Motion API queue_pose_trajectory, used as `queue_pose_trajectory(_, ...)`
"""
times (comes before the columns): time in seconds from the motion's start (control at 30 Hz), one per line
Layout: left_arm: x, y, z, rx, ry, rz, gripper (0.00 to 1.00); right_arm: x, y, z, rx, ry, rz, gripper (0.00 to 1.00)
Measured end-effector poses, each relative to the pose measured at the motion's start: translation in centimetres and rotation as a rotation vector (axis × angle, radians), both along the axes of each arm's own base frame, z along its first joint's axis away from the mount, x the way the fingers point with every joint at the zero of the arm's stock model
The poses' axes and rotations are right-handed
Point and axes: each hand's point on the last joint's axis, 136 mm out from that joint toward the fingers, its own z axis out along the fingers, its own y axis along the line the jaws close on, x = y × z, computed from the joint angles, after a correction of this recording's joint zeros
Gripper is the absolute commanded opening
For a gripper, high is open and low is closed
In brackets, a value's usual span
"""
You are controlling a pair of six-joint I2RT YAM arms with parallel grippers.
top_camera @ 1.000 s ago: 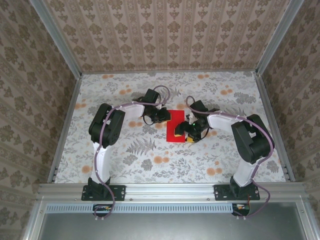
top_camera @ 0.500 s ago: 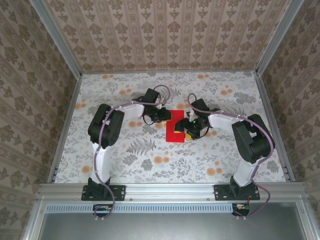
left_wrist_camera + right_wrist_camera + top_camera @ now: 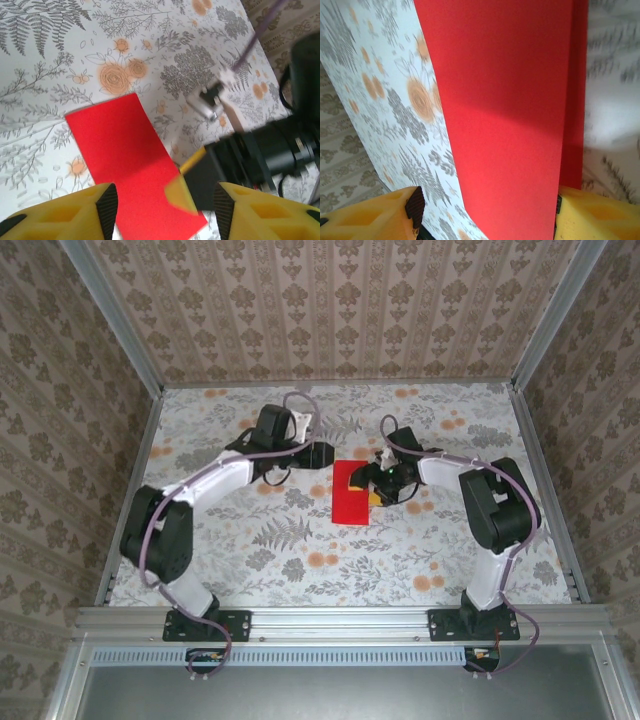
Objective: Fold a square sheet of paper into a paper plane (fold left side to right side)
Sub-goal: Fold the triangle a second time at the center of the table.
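Folded bright red paper sheet lies flat on the floral desk; left tool and right tool both gape, empty.

The sheet of paper lies flat on the table, near its middle and between the two arms. It is doubled over: in the right wrist view, the upper layer rests on a lower one, and a narrow strip of the lower one pokes out along one long edge. The left gripper stands just behind and left of the sheet's far corner, apart from it. The right gripper sits at the sheet's right edge, with one finger over the paper, possibly touching it.
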Motion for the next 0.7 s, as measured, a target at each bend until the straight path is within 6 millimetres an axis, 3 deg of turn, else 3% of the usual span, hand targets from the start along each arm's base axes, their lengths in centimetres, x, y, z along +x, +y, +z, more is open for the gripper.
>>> queue_pose_trajectory(0.13, -3.9, -0.6, -1.0, 0.073, -0.07, -0.076, 0.65, 1.9, -0.2, 0.9, 0.009, -0.024, -0.018, 0.66)
queue_pose_trajectory(0.37, -11.6, -4.9, -3.6, 0.236, -0.197, -0.314, 0.7, 3.1, 0.2, 1.5, 0.03, -0.028, -0.017, 0.65)
queue_pose_trajectory(0.47, -12.9, -5.8, -4.4, 0.298, -0.234, -0.362, 0.72, 3.1, 0.2, 1.5, 0.029, -0.022, -0.018, 0.65)
queue_pose_trajectory(0.7, -13.7, -7.9, -7.3, 0.464, -0.294, -0.426, 0.77, 3.1, 0.2, 1.5, 0.028, -0.015, -0.02, 0.65)
